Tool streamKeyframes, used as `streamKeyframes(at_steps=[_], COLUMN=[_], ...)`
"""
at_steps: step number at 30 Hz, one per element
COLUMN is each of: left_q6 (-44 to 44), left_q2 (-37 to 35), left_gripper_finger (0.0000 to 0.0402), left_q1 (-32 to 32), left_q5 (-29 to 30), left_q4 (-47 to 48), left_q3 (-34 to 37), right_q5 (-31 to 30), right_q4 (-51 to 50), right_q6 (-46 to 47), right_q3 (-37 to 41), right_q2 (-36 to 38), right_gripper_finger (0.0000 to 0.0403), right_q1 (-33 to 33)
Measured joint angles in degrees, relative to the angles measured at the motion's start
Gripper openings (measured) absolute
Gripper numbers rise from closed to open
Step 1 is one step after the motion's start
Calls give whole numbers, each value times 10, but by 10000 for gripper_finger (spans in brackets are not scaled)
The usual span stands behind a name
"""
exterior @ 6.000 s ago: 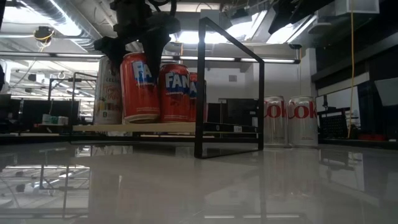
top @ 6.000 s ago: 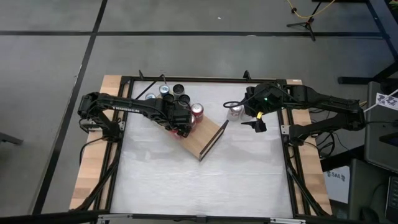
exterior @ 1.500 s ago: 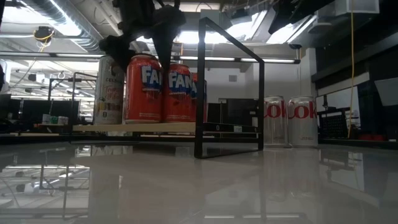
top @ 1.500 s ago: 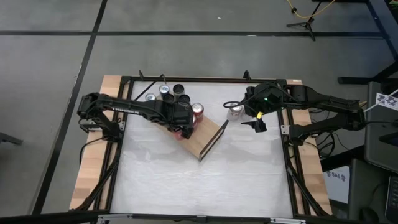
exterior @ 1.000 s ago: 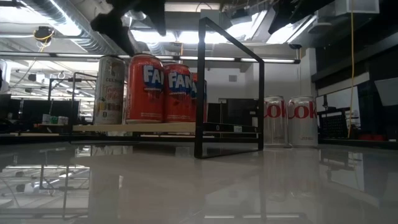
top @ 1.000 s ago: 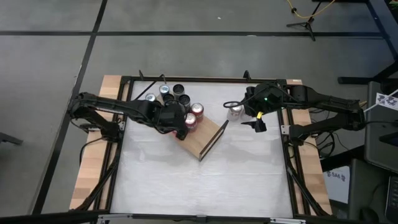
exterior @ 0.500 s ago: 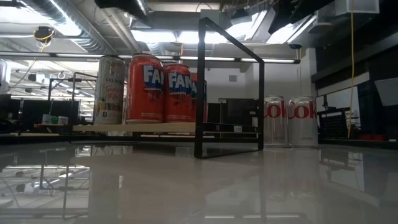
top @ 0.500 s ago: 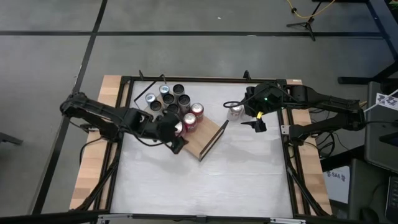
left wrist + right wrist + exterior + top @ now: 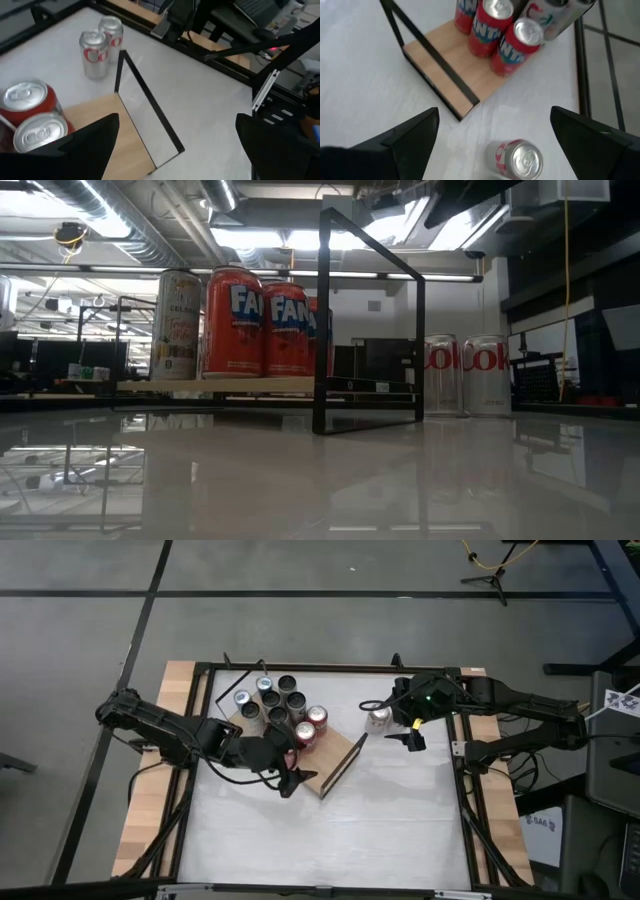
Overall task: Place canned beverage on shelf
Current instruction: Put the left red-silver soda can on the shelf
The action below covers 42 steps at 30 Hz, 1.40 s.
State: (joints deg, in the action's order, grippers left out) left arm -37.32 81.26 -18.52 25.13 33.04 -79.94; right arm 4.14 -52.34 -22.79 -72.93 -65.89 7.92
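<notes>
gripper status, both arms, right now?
Left claw: open, holding nothing, at the near edge of the shelf.
Right claw: open, holding nothing, above the table beside a silver can.

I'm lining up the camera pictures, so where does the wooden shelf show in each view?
High view: the shelf lies mid-table, set at a slant, by the left claw.
Low view: its board runs along the left, the black frame upright at centre.
Left wrist view: lower left.
Right wrist view: upper middle.
Shared landmark: the red cans standing on it.
</notes>
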Motion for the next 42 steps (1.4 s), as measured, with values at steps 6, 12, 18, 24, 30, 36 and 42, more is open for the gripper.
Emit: streamKeyframes(at_steps=[6,12,18,24,30,36,42], left_q6=[19,20,20,19,19,19,19], left_q2=[0,0,0,0,0,0,0], left_gripper_finger=[393,393,393,393,393,393,393], left_q1=[0,0,0,2,11,18,18], left_q5=[9,10,14,15,15,14,14], left_q4=[-3,-3,-3,-3,-3,-3,-3], left_q3=[0,0,0,0,0,0,0], right_q5=[0,-10,-93,-198,-195,-112,-18], right_q4=[4,3,20,36,21,-25,-42], right_q6=[1,2,19,16,16,0,-17], right_q3=[0,0,0,0,0,0,0], right_q2=[0,0,-4,-16,-30,-72,-127], right_gripper_finger=[379,379,379,379,379,379,379], right_q1=[0,0,0,0,0,48,126])
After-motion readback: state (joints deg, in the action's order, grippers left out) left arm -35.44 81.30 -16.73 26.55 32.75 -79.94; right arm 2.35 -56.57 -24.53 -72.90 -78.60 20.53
